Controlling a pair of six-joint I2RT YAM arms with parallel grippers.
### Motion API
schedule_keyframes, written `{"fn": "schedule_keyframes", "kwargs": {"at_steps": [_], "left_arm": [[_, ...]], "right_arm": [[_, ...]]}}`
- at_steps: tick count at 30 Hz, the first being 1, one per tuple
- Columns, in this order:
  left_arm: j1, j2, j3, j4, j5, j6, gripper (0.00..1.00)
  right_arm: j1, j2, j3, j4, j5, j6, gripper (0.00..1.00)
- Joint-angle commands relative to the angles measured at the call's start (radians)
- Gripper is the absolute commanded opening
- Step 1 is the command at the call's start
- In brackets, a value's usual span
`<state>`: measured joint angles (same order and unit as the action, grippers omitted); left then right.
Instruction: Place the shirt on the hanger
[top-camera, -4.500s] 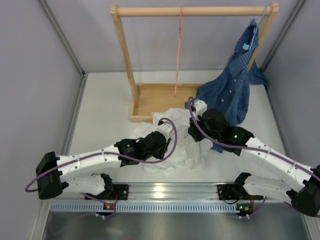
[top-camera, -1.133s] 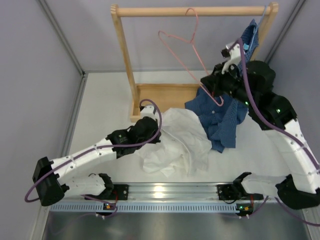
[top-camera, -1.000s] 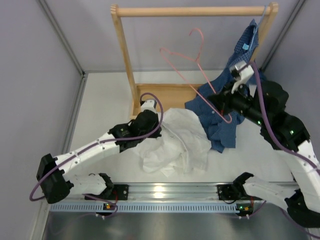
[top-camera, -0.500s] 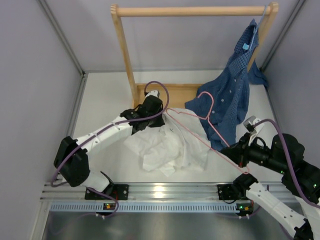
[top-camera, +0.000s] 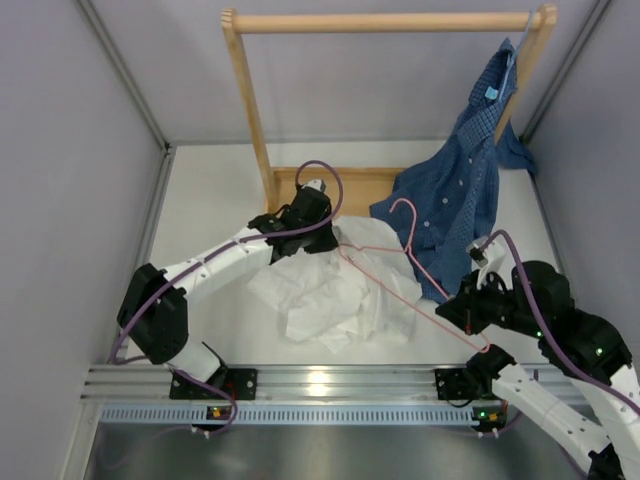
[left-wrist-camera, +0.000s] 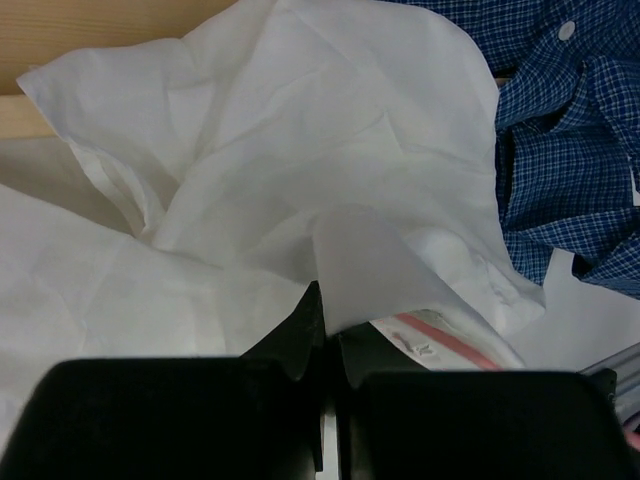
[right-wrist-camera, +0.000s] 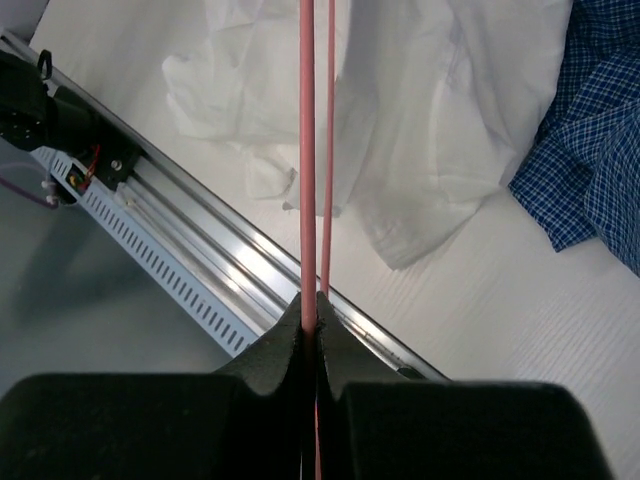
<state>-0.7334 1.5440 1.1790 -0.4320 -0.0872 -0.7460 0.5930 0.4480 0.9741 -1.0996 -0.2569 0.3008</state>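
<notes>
The white shirt (top-camera: 335, 290) lies crumpled on the table, in front of the wooden rack's base. My left gripper (top-camera: 325, 237) is at its far edge and is shut on a fold of its fabric; the left wrist view shows the jaws (left-wrist-camera: 328, 305) pinching the shirt (left-wrist-camera: 300, 130). My right gripper (top-camera: 450, 312) is shut on the pink hanger (top-camera: 400, 275) near its right corner. It holds the hanger slanted low over the shirt's right part, hook pointing away. In the right wrist view the jaws (right-wrist-camera: 311, 305) clamp the hanger's wire (right-wrist-camera: 307, 150) above the shirt (right-wrist-camera: 400, 120).
The wooden rack's rail (top-camera: 385, 20) runs across the back, its base tray (top-camera: 345, 185) just behind my left gripper. A dark blue checked shirt (top-camera: 460, 190) hangs from the rail's right end down to the table. The metal base rail (top-camera: 320, 385) runs along the near edge.
My right arm has brought the pink hanger down from the wooden rail to low over the white shirt. My left gripper has moved toward the rack's base with the shirt's fabric.
</notes>
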Motion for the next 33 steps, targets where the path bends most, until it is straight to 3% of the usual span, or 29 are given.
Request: {"fn": "schedule_keyframes", "kwargs": {"at_steps": [1, 4, 9, 14, 18, 25, 28, 29, 33], "left_arm": [[0.002, -0.061, -0.027, 0.096, 0.079, -0.039, 0.0], [-0.012, -0.099, -0.048, 0.102, 0.151, -0.039, 0.0], [-0.075, -0.125, 0.065, 0.038, 0.358, 0.097, 0.0], [-0.155, -0.206, 0.154, -0.069, 0.425, 0.206, 0.0], [-0.227, -0.254, 0.252, -0.169, 0.396, 0.266, 0.0], [-0.429, -0.245, 0.554, -0.367, 0.287, 0.37, 0.0], [-0.431, -0.248, 0.541, -0.378, 0.141, 0.344, 0.0], [-0.431, -0.251, 0.509, -0.384, 0.013, 0.335, 0.0], [-0.429, -0.251, 0.458, -0.419, -0.28, 0.283, 0.0]], "right_arm": [[-0.007, 0.056, 0.024, 0.088, 0.054, 0.009, 0.0], [-0.009, 0.119, 0.031, 0.173, 0.021, -0.002, 0.0], [-0.009, 0.178, -0.004, 0.323, -0.131, -0.08, 0.0], [-0.009, 0.098, -0.144, 0.544, -0.215, -0.045, 0.0], [-0.007, 0.032, -0.233, 0.736, -0.314, -0.045, 0.0], [-0.009, -0.086, -0.321, 1.021, -0.249, 0.076, 0.0], [-0.009, -0.1, -0.351, 1.064, -0.248, 0.095, 0.0], [-0.007, -0.107, -0.363, 1.076, -0.266, 0.106, 0.0], [-0.009, -0.153, -0.437, 1.164, -0.33, 0.129, 0.0]]}}
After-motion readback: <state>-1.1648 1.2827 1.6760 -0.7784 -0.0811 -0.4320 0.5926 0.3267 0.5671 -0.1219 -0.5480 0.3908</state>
